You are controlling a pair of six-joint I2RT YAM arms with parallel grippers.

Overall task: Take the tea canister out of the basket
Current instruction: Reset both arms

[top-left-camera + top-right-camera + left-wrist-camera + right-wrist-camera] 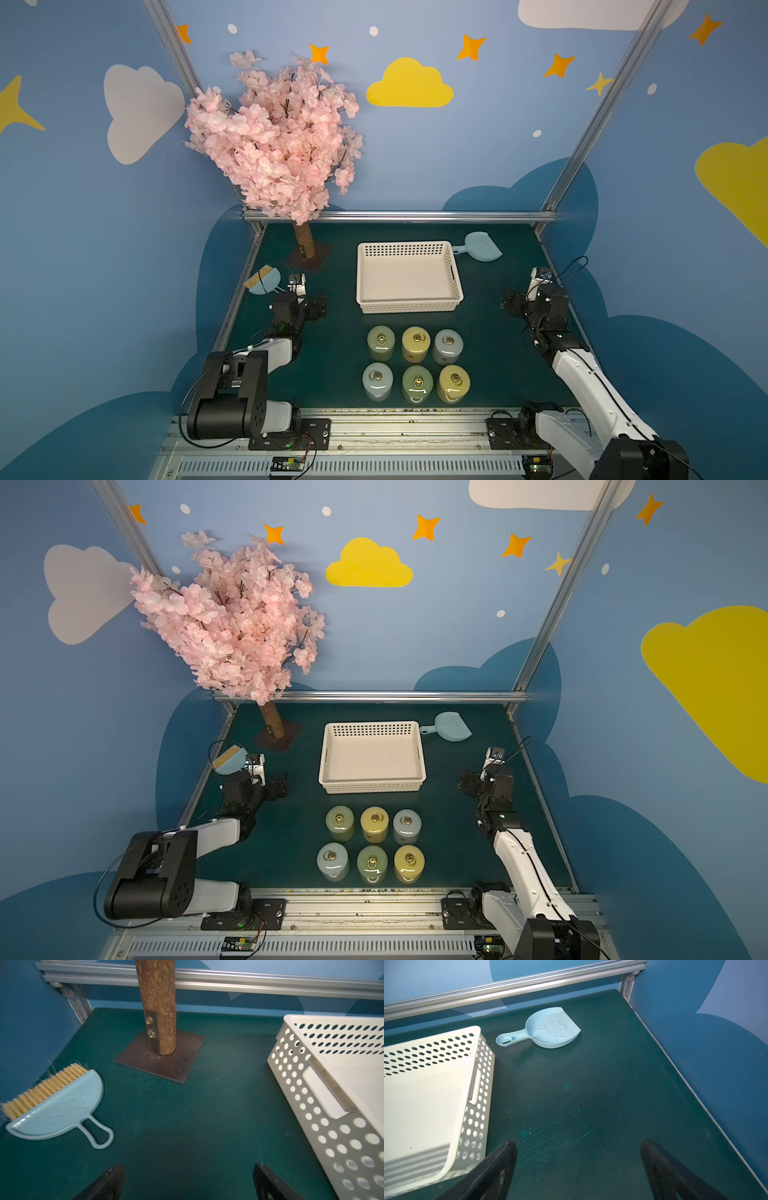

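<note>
The white perforated basket (409, 307) (372, 786) sits mid-table with nothing inside it. Several tea canisters with ring-pull lids, pale green (381, 341), yellow (415, 343) and pale blue-grey (447, 345), stand upright in two rows on the green mat in front of the basket, shown in both top views (340, 822). My left gripper (318, 306) (188, 1167) rests open left of the basket, holding nothing, with the basket's side wall (291, 1084) beside it. My right gripper (509, 305) (579, 1142) rests open to the right of the basket (473, 1126), also holding nothing.
A pink blossom tree on a trunk (306, 245) with a metal base plate (162, 1064) stands at the back left. A pale blue hand brush (262, 280) (56, 1105) lies by the left edge. A pale blue dustpan (480, 246) (552, 1030) lies behind the basket's right corner.
</note>
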